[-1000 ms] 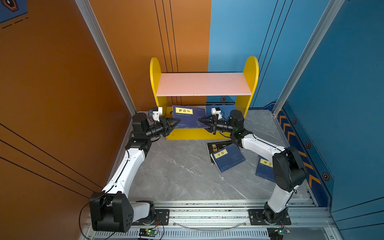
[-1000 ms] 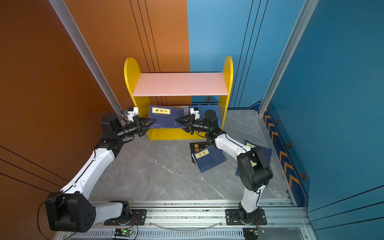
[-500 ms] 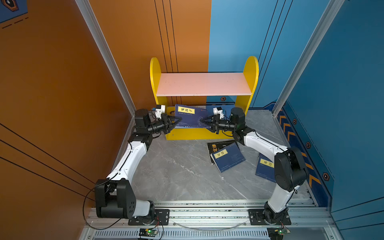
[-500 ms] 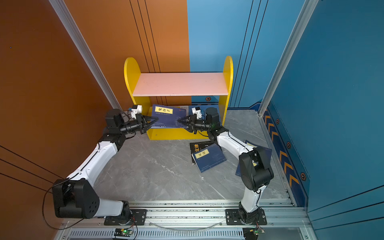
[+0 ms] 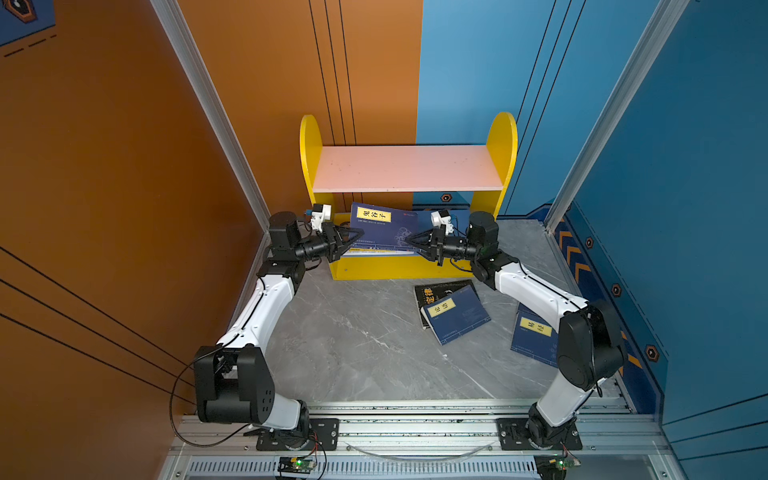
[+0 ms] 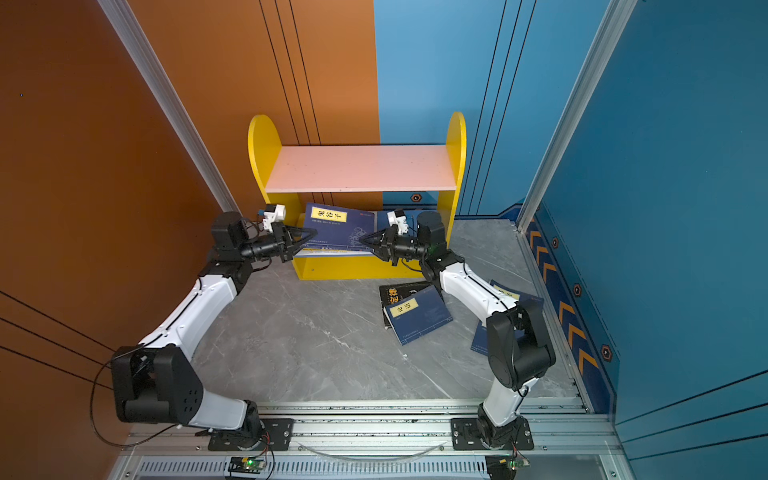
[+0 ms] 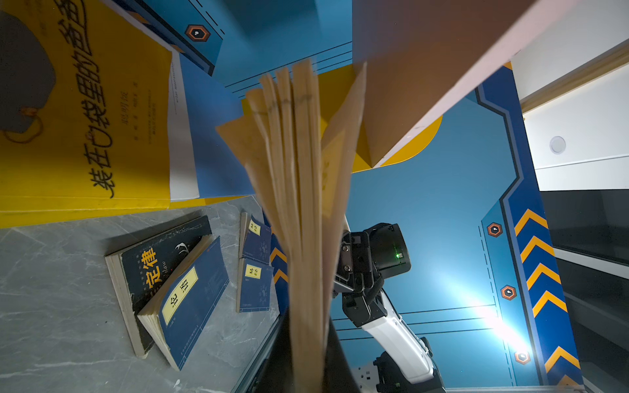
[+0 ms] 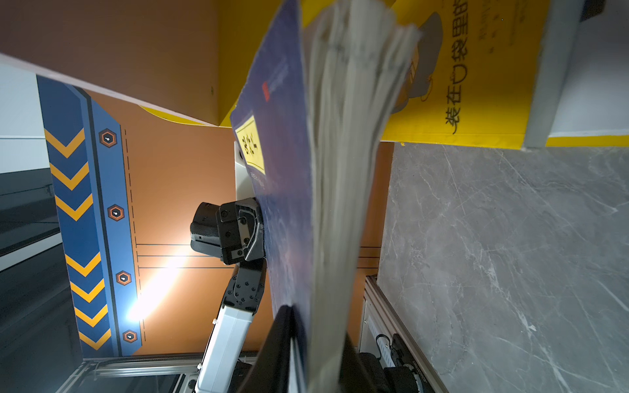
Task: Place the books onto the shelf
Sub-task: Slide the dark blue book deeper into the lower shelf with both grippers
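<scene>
Standing at the upper middle of both top views, the shelf is the biggest thing here, its pink upper board bare. On its lower board a yellow book already lies flat, with a white book showing under it. The held navy book hangs cover-up at the mouth of that lower tier. Against a second ago it sits slightly further in and more askew, so it looks nearly delivered. The left gripper is clenched on its left edge, and the right gripper has drawn in and pinches its right edge; the pages fan loose. At the lower right, on the grey floor, a black book lies under a navy book, with two more navy books beyond, all still waiting. Likely in the way are the pink board close overhead and the yellow cover beneath
</scene>
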Controlling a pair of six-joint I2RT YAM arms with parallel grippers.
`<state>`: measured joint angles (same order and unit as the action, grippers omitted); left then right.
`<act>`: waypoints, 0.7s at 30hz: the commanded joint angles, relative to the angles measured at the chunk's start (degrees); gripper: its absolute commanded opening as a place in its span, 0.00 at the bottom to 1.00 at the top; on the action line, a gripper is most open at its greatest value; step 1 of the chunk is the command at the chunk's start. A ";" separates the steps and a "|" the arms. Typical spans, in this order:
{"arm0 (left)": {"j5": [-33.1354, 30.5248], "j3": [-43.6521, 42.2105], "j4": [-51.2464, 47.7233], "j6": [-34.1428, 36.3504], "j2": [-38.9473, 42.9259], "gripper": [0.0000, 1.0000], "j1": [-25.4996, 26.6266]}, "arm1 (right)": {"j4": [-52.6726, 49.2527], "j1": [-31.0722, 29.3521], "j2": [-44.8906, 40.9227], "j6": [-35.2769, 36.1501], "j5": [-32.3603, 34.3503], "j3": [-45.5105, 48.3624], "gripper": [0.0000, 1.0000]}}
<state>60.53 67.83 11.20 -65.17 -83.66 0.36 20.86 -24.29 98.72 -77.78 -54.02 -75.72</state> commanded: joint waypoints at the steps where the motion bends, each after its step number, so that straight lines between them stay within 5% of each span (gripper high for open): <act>1: 0.53 2.95 4.64 0.74 -0.44 0.03 -0.84 | -2.19 -0.05 -1.53 1.23 -1.53 0.75 0.26; 7: -0.05 3.22 6.19 0.69 -0.54 0.03 -1.17 | -2.13 -0.57 -2.29 1.07 -1.35 1.54 0.34; 18: 0.81 3.62 7.86 -0.68 -2.65 0.03 -1.27 | -0.70 -0.54 -2.56 0.44 1.01 1.71 0.17; 21: -0.50 3.59 7.33 -1.24 -2.45 0.15 -1.41 | -0.79 -0.58 -2.56 0.81 2.43 1.69 0.11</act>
<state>60.69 68.88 14.61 -65.41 -86.15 -0.40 20.60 -24.45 97.43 -77.93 -53.34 -74.19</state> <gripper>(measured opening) 0.131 0.126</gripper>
